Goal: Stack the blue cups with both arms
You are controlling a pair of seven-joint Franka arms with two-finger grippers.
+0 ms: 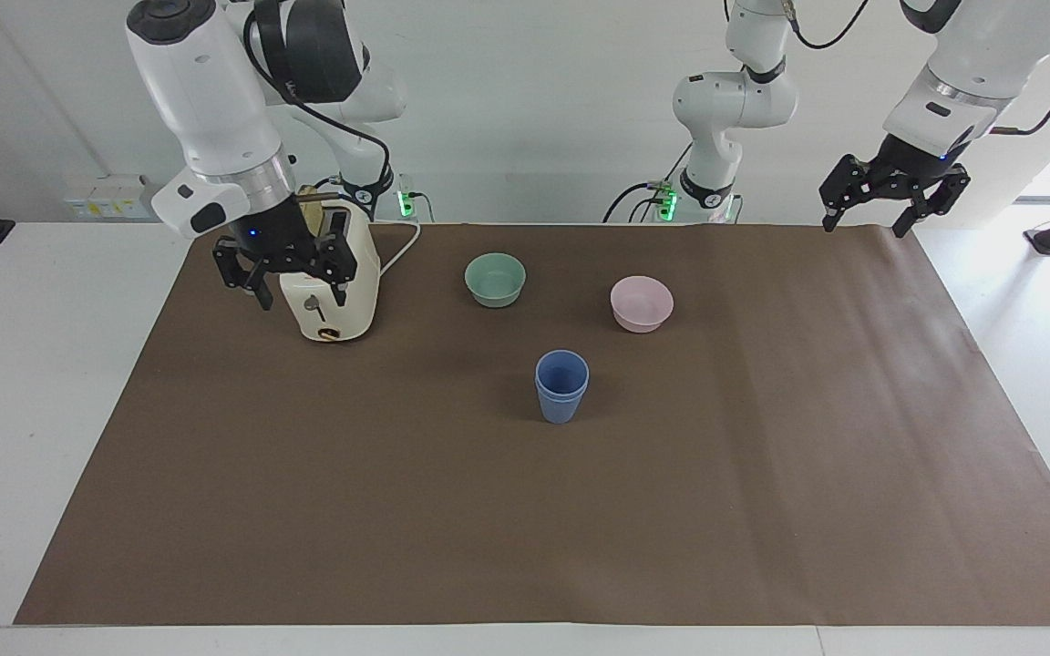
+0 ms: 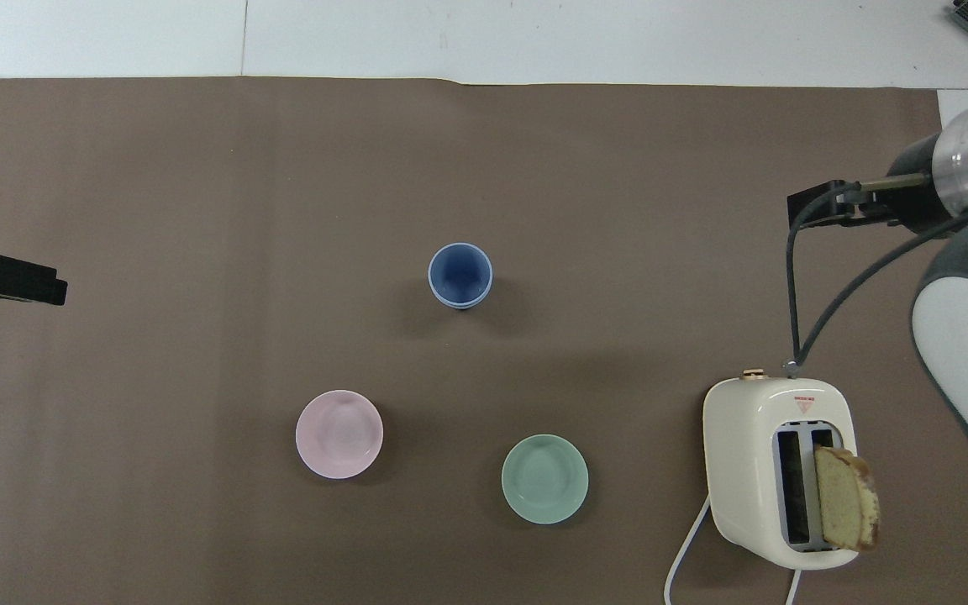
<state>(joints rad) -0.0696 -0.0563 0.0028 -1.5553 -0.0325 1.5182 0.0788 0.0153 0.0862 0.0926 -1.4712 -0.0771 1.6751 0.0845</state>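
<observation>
The two blue cups (image 1: pixel 561 384) stand nested, one inside the other, upright in the middle of the brown mat; they also show in the overhead view (image 2: pixel 460 275). No gripper touches them. My right gripper (image 1: pixel 299 284) is open and empty, raised in the air by the toaster at the right arm's end; it also shows in the overhead view (image 2: pixel 820 206). My left gripper (image 1: pixel 862 226) is open and empty, held high over the mat's edge at the left arm's end, where it waits; it also shows in the overhead view (image 2: pixel 22 281).
A cream toaster (image 1: pixel 343 314) with a bread slice (image 2: pixel 845 508) in its slot stands at the right arm's end. A green bowl (image 1: pixel 495 278) and a pink bowl (image 1: pixel 641 302) sit nearer to the robots than the cups. A brown mat (image 1: pixel 762 456) covers the table.
</observation>
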